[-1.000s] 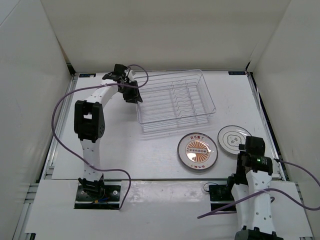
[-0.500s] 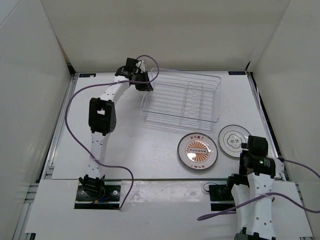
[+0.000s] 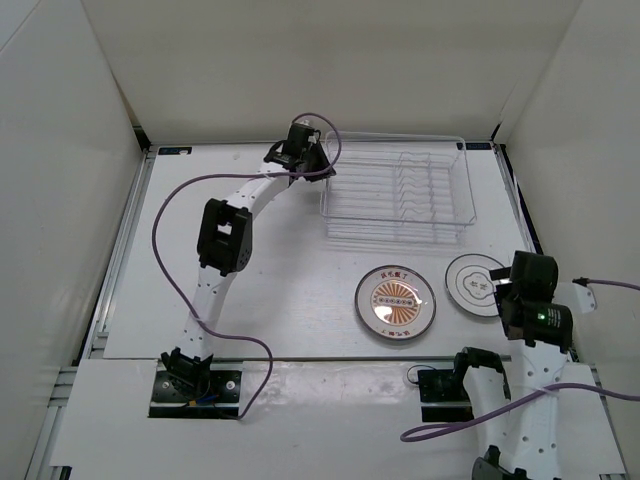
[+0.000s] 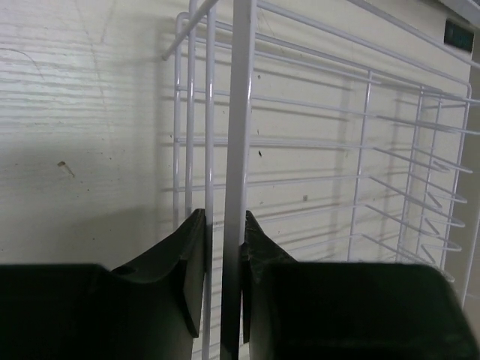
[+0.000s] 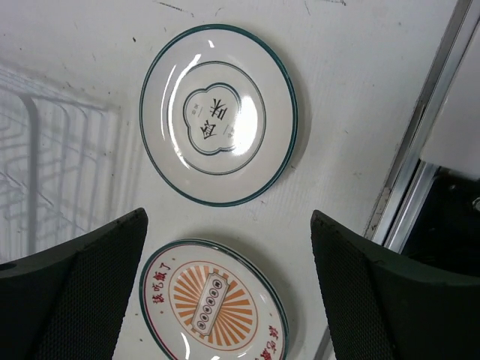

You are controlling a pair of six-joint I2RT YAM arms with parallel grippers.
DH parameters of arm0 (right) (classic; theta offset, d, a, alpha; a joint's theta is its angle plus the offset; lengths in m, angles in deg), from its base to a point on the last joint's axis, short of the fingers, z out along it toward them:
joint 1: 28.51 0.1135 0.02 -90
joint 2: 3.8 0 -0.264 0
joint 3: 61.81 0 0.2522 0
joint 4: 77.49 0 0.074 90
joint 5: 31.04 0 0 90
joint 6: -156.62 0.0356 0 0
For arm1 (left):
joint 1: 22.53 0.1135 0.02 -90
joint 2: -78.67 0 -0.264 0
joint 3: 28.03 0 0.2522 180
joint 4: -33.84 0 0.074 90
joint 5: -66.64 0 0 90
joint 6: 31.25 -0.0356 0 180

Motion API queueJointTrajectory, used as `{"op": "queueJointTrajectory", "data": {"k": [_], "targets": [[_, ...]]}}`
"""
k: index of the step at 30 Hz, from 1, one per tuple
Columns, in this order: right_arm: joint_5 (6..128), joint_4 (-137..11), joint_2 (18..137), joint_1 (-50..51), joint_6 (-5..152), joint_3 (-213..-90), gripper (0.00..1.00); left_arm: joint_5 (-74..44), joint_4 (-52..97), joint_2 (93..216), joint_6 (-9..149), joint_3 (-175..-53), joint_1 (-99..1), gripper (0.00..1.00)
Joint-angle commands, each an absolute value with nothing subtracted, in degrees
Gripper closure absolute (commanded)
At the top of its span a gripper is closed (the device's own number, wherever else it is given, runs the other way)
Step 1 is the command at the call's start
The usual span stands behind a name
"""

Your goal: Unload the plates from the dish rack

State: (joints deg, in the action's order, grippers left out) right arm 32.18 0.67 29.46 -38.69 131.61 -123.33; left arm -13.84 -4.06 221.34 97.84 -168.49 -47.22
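Left jaws are pinched on a rim wire of the rack (image 4: 238, 112). The wrist view shows it plainly: the white wire runs straight up between the two dark fingers (image 4: 191, 262), and both press against it. From above, that grip sits at the rack's far left corner. The rack stretches away to the right of it, long axis running across the far side of the desk (image 3: 260, 290). We see no plate among its tines.

Both plates lie flat on the desk, nearer us and to the right. The orange plate (image 3: 395, 303) has the white plate (image 3: 476, 285) just beside it on its right, a sliver of desk between them. Right jaws hang over that pair, spread wide with nothing in them, and their camera looks straight down on both plates. So the right arm (image 3: 530, 400) is by far the nearer to the plates, and the left arm (image 3: 225, 235) is well apart from them.

We judge the unloading done. What remains hangs on that one wire. It lies along the gap of the left jaws, so a plain opening should free it. Since the whole rack lies to the right, the clear way out looks to be back and to the left
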Motion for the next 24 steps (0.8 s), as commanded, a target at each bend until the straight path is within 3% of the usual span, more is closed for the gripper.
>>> {"op": "queueJointTrajectory", "data": {"k": [1,7,18,24], "targets": [[31.1,1.4,30.8,-38.9,122.8,-126.9,0.1,-20.8,0.3,223.0,113.6,-168.4,-45.6,0.91],[31.5,1.0,32.2,-39.0,118.2,-128.6,0.1,-18.9,5.0,224.5,113.2,-167.7,-46.2,0.91],[32.9,-1.6,36.3,-39.1,113.0,-129.4,0.1,-3.5,10.2,224.8,104.5,-164.2,-47.9,0.99],[33.2,-2.5,36.7,-39.2,112.1,-128.7,0.1,-3.8,7.5,225.7,103.4,-166.8,-48.5,0.99]]}}
